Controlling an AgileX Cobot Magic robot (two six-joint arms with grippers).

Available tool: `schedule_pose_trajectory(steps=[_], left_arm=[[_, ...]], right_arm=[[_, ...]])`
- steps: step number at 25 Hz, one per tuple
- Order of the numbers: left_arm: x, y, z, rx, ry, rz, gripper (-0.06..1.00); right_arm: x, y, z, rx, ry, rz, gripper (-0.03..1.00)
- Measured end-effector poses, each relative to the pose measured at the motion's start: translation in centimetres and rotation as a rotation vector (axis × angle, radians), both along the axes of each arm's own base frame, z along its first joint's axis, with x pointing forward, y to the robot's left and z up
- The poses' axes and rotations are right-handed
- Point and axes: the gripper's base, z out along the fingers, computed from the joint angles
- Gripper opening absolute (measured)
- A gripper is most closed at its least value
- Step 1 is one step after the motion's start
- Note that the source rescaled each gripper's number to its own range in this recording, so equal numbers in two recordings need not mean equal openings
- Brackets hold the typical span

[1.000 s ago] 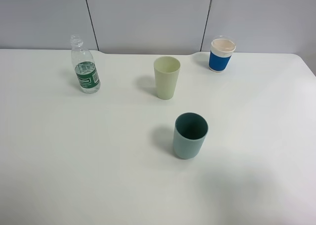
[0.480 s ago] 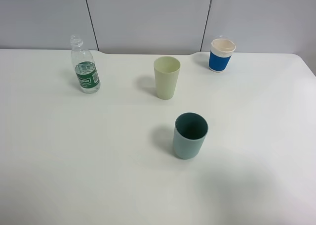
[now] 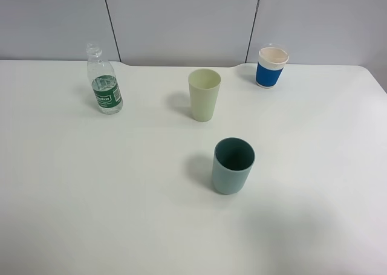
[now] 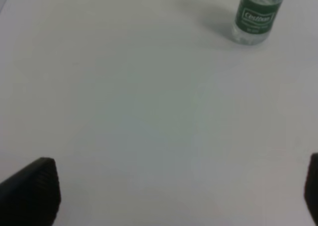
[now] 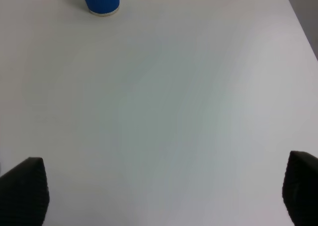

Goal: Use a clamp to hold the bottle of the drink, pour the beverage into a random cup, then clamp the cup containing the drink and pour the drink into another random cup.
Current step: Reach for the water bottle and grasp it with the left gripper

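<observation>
White counter [image 3: 72,196] held the clear plastic bottle [image 3: 104,81], pale yellow-green tumbler [image 3: 204,95] and teal cup [image 3: 233,166] upright, well apart, likely for reach; left tool [image 4: 171,191] and right tool [image 5: 163,188] gaped empty.

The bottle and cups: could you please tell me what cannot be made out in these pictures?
- Bottle: the left wrist view's edge cuts off its upper part.
- Blue cup: the right wrist view's edge leaves only its lower part.
- Tumbler: in the high view its own wall hides the bottom, so contents unclear.
- Left pincer, right pincer: outside the high view; wrist views show only fingertips.
</observation>
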Motion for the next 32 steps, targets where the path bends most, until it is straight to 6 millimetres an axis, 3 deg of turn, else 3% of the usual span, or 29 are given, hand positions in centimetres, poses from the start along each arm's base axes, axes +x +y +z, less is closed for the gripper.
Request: schedule_pose_trajectory(steps=[14, 18, 24, 32], left_arm=[[0.0, 0.0, 0.1, 0.000, -0.007, 0.000, 1.00], [0.2, 0.0, 1.9, 0.004, -0.135, -0.003, 1.00], [3.4, 0.0, 4.2, 0.027, -0.231, -0.016, 1.00], [8.9, 0.1, 4.7, 0.043, -0.193, -0.028, 1.00]], right_arm=[[0.0, 0.0, 0.0, 0.000, 0.000, 0.000, 0.83], [0.0, 0.0, 0.0, 0.000, 0.000, 0.000, 0.83], [0.0, 0.0, 0.0, 0.000, 0.000, 0.000, 0.83], [0.0, 0.0, 0.0, 0.000, 0.000, 0.000, 0.83]])
